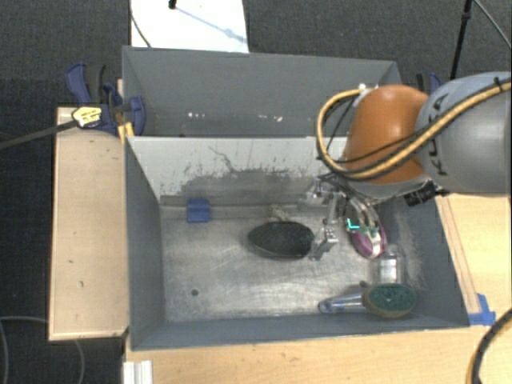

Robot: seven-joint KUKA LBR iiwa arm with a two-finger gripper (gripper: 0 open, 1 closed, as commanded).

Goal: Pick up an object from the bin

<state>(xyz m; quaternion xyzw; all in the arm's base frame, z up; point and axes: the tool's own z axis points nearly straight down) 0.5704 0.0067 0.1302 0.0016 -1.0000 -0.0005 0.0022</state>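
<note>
The grey arm (476,138) extended in from the right, its wrist capped by a rounded orange cover (388,134). Yellow and black cables (334,126) looped around the cover's left side and trailed back along the arm. Below the wrist, the metal gripper (325,242) pointed steeply downward, set low and slightly left of the cover.

A dark grey, carpet-like floor (48,46) fills the left side and the top of the frame. At top centre a white sheet (204,14) lies flat on it. A black cable (32,138) runs across the floor at mid-left, and a slim dark pole (465,22) slants down at upper right.
</note>
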